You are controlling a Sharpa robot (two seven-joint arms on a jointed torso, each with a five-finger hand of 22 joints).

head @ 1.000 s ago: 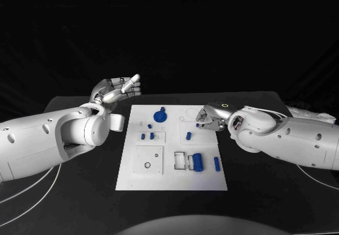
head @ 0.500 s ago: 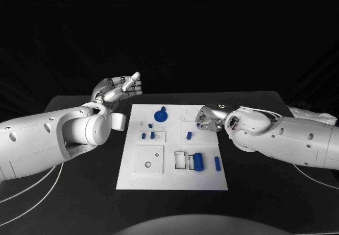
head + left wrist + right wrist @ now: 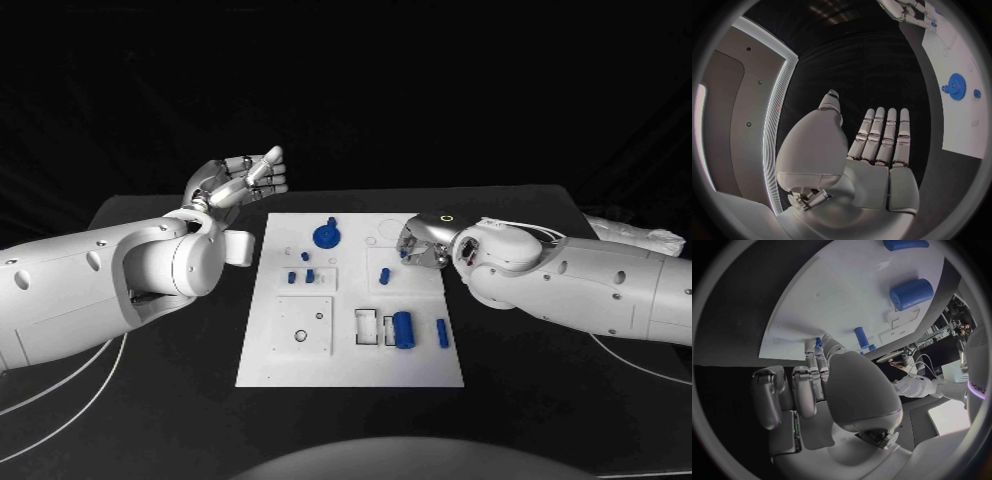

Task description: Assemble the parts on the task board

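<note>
**Right hand low over the board, left hand raised and empty**

Head view: the white board (image 3: 351, 300) lies in the middle of the black tabletop (image 3: 548, 340). On it sit a blue gear (image 3: 327, 237) near the far edge, a few small blue pegs (image 3: 306, 276) left of centre, a single peg (image 3: 385, 276) just right of them, and a blue cylinder (image 3: 405, 330) with a slim blue rod (image 3: 441, 334) beside it toward the near right. The left hand (image 3: 238, 182) is lifted beyond the board's far left corner, fingers straight and close together, holding nothing. The right hand (image 3: 420, 243) hangs over the board's far right part, fingers curled downward (whether they pinch anything cannot be told here).

Left wrist view: the left hand (image 3: 861, 150) shows a flat palm with fingers extended side by side and the thumb up, nothing in it. The gear (image 3: 956, 86) sits on the board (image 3: 961, 125) off to one side.

Right wrist view: the right hand (image 3: 823, 390) has its fingers bent toward the board (image 3: 848, 305), the tips close to a small blue peg (image 3: 861, 338); contact is unclear. The cylinder (image 3: 911, 294) lies farther off.
</note>
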